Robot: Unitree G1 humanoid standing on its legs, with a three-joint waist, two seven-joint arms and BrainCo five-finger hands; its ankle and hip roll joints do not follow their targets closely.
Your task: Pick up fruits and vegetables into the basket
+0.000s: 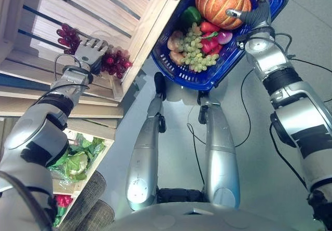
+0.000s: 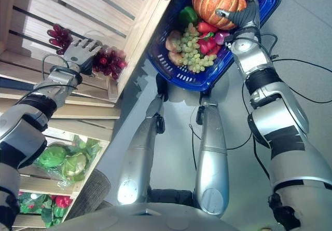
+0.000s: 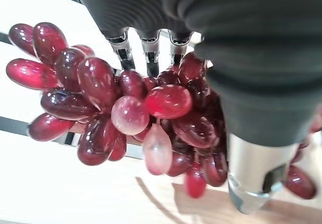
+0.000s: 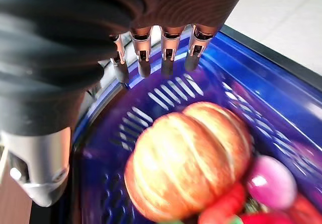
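Note:
A bunch of red grapes (image 3: 126,113) lies in a slatted wooden crate (image 1: 140,39) at the upper left. My left hand (image 1: 92,52) is over the middle of the bunch, its fingers (image 3: 151,53) sunk into the grapes and its thumb (image 3: 256,178) against their side. The blue basket (image 1: 207,80) hangs at the upper right with an orange pumpkin (image 1: 220,2), green grapes (image 1: 197,52), a green pepper (image 1: 190,15), red peppers (image 1: 210,41) and a pink bulb (image 4: 271,181) in it. My right hand (image 1: 254,14) is open at the basket's edge above the pumpkin (image 4: 186,158).
Under the crate are wooden shelf boards (image 1: 31,104). A lower crate holds green cabbages (image 1: 78,161) and red produce (image 1: 61,200) in wrapping. Grey floor (image 1: 290,44) lies beneath and right of the basket.

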